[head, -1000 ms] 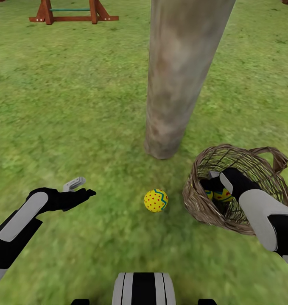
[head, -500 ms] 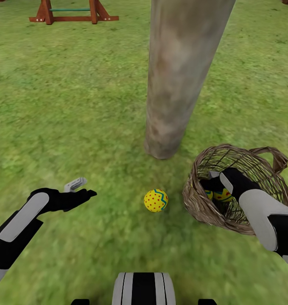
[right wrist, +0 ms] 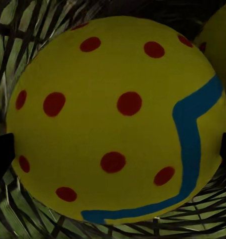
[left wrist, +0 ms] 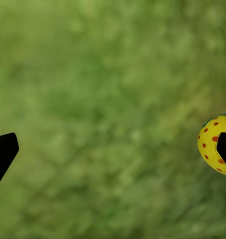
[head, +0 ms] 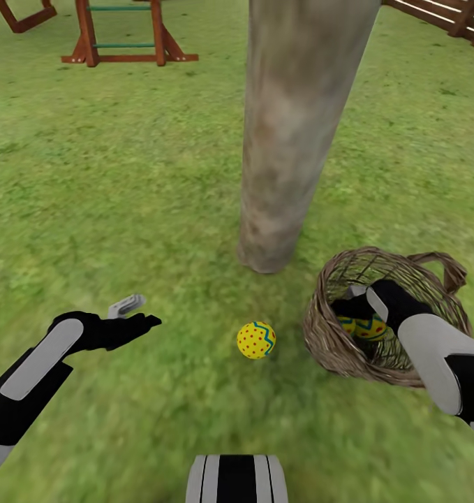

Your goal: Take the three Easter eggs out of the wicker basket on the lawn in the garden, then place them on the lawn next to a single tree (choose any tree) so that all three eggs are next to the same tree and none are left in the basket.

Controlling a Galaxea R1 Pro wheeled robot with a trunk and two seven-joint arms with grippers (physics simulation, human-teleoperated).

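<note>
Right gripper [head: 357, 302] down inside basket [head: 334, 342], egg [right wrist: 117, 124] dead ahead between spread fingers [right wrist: 0, 157]; grip not confirmed, cannot tell. Left gripper [head: 135, 313] released, empty over lawn [head: 125, 175]. Egg lies [head: 256, 340] beside tree [head: 292, 140].

My right gripper [head: 353, 306] sat down inside the basket [head: 334, 349], so the wrist hid whether it gripped the egg [head: 362, 327] there. In my right wrist view that egg [right wrist: 117, 124] crowded out nearly all else; a second egg [right wrist: 220, 35] was cut off at two o'clock. The tree [head: 292, 133] ran off at twelve o'clock.
</note>
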